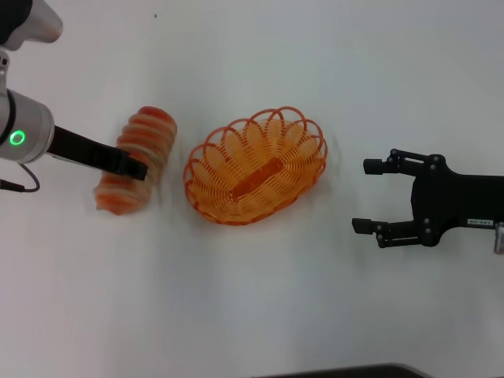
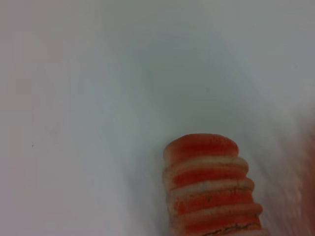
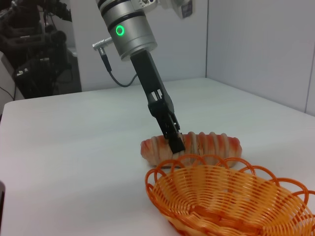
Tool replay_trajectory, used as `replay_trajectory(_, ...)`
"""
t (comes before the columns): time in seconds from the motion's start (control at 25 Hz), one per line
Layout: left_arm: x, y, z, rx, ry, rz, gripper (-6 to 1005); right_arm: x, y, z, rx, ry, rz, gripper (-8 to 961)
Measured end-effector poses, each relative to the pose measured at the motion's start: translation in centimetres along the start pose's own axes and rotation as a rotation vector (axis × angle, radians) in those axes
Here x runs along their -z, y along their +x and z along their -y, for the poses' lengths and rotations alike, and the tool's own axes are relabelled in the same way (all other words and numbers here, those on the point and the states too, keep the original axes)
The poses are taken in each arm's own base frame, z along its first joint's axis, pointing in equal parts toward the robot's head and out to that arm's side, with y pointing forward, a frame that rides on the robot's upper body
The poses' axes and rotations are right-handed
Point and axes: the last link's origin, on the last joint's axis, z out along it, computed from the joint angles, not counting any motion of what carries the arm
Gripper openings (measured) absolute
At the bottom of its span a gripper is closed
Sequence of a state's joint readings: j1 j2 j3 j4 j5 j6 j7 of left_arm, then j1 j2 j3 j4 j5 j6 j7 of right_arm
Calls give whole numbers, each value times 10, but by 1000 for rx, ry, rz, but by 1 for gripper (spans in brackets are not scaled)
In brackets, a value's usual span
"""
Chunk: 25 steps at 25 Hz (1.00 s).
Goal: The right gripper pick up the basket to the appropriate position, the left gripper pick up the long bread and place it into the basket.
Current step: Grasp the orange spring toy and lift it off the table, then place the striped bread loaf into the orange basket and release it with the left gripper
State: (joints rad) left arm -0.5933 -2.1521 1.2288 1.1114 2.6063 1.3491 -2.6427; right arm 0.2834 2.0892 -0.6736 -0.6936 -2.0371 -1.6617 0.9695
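Basket point(image 1: 256, 168) between gripped long bread point(image 1: 135, 161) and open right gripper point(image 1: 370, 195).

Left gripper point(image 1: 135, 167) reaches in low from the left, fingers closed on the bread point(image 1: 134, 161) – right gripper point(image 1: 370, 195) rests apart, fingers spread

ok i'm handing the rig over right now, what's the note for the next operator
Left gripper: down at the long bread, fingers around its middle; the loaf is on the table, not lifted.
Right gripper: open and empty, on the basket's right, apart from it.
Basket: empty, mid-table, to the right of the bread.
Done: basket looks placed.
Left: lift the bread and set it in the basket.
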Motion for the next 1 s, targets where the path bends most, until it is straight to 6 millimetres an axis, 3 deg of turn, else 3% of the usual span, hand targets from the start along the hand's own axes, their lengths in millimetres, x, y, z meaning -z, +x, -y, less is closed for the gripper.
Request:
replay_trajectory(0.52, 8, 5, 7, 1, -1, -43, 416, 0, 0, -1, 0, -6, 3, 931)
replay_trajectory(0.76, 20, 11, 7, -80, -3, -77, 356, -1, -1, -1, 2, -13, 1, 931)
replay_trajectory(0.8, 35, 17, 2, -169, -31, -110, 348, -1, -1, -1, 2, -14, 1, 931)
replay_trajectory(1.0, 59, 30, -26, -403, -140, -176, 311, -2, -1, -1, 2, -16, 0, 931)
